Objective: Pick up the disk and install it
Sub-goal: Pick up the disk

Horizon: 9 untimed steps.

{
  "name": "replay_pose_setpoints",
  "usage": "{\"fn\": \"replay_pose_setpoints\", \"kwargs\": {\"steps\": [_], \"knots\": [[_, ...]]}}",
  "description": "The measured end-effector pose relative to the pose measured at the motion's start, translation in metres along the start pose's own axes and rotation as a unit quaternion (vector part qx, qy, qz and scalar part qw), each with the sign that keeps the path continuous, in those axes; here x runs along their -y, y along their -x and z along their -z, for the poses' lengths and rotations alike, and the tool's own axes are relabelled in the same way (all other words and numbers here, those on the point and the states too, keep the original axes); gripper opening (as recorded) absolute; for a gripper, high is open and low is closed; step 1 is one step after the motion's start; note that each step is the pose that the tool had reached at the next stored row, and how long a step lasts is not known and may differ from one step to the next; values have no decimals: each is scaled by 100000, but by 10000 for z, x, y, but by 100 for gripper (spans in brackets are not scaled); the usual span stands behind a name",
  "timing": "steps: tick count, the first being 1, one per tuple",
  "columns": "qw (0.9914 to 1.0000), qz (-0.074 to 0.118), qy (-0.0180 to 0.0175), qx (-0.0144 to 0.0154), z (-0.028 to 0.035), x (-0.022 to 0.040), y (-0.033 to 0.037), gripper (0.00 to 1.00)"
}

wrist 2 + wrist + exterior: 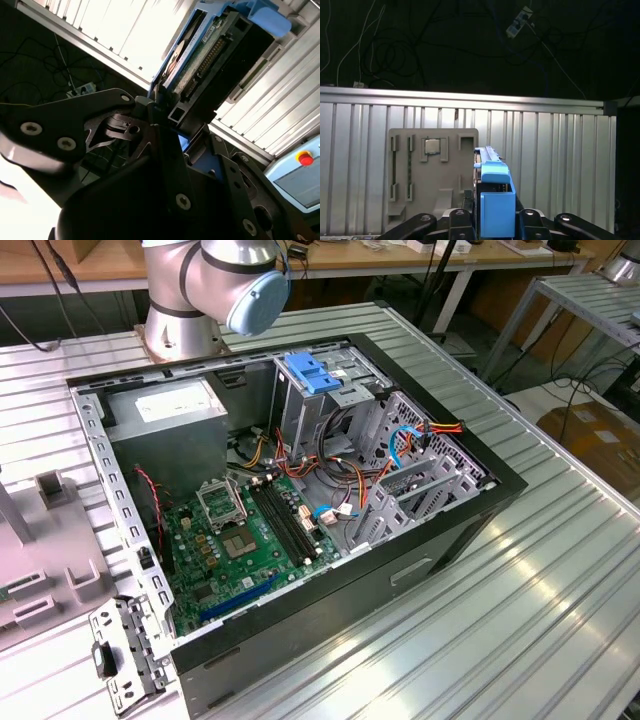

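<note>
Over the ribbed table (555,160), end effector (494,217) pinched tight on the disk (492,175).

The ribbed aluminium table (520,620) carries an open computer case (300,645) lying on its side. The robot arm's base (180,335) stands behind the case. At the exterior view's left lie a grey parts tray (50,580) and, just beside the case, a perforated metal bracket (125,655).
</note>
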<state>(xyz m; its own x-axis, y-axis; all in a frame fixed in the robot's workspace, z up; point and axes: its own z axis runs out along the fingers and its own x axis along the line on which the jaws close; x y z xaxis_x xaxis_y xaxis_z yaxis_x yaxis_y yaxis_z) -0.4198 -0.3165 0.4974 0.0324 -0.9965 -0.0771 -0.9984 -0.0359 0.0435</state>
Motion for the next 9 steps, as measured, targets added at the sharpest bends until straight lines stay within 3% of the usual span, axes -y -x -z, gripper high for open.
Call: {"fn": "replay_pose_setpoints", "kwargs": {"steps": [9], "knots": [[100000, -3, 1, -4, 8, 50, -69, 37]]}}
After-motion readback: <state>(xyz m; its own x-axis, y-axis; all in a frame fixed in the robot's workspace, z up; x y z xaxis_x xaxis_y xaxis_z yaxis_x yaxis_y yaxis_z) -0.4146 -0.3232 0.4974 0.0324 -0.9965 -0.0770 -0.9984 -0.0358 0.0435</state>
